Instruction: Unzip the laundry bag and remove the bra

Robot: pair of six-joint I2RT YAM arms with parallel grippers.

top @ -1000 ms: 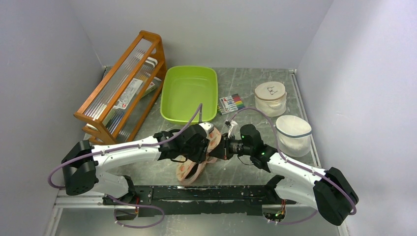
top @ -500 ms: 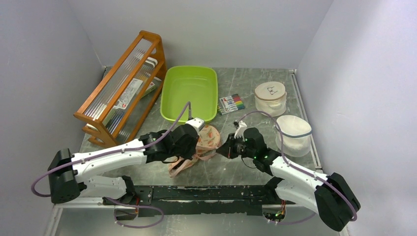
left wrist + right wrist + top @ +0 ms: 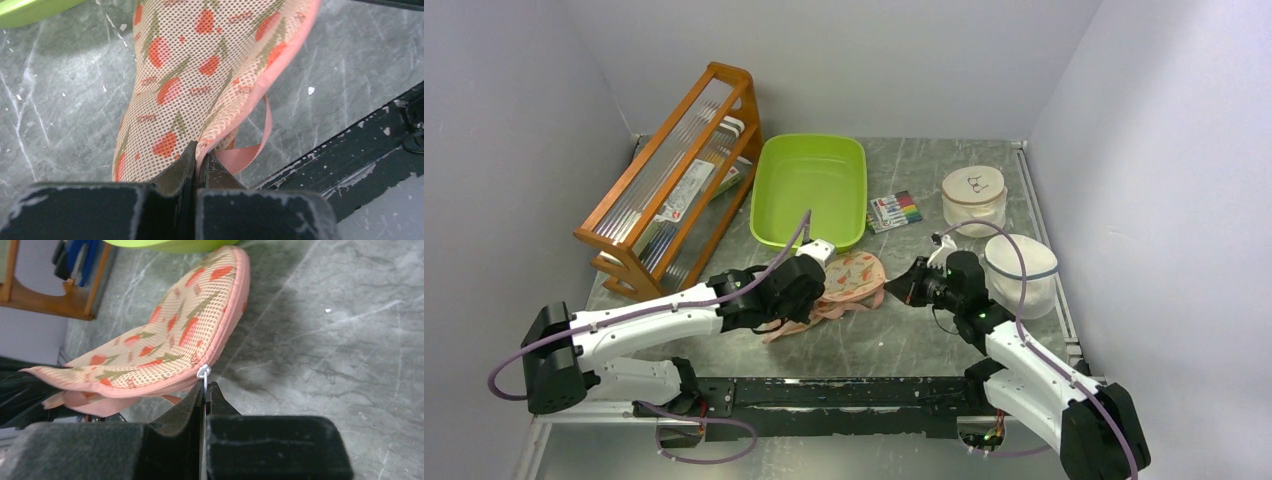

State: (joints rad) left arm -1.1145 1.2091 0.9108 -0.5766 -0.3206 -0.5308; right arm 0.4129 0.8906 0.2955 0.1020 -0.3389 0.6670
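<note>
Grey marbled table point(image 3: 904, 338) under pale walls point(image 3: 904, 60) — laundry bag point(image 3: 854, 275) mid-front.

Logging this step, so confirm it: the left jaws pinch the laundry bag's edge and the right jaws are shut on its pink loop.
Wrong on one point: the right jaws are shut on the white zipper pull, not the pink loop, as the right wrist view shows. The left jaws do pinch the edge of the laundry bag.

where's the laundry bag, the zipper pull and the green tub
laundry bag point(image 3: 854, 275): top view, printed fabric of the exposed lobe
zipper pull point(image 3: 203, 372): right wrist view, its small white tab
green tub point(image 3: 809, 190): top view, bare floor inside
</note>
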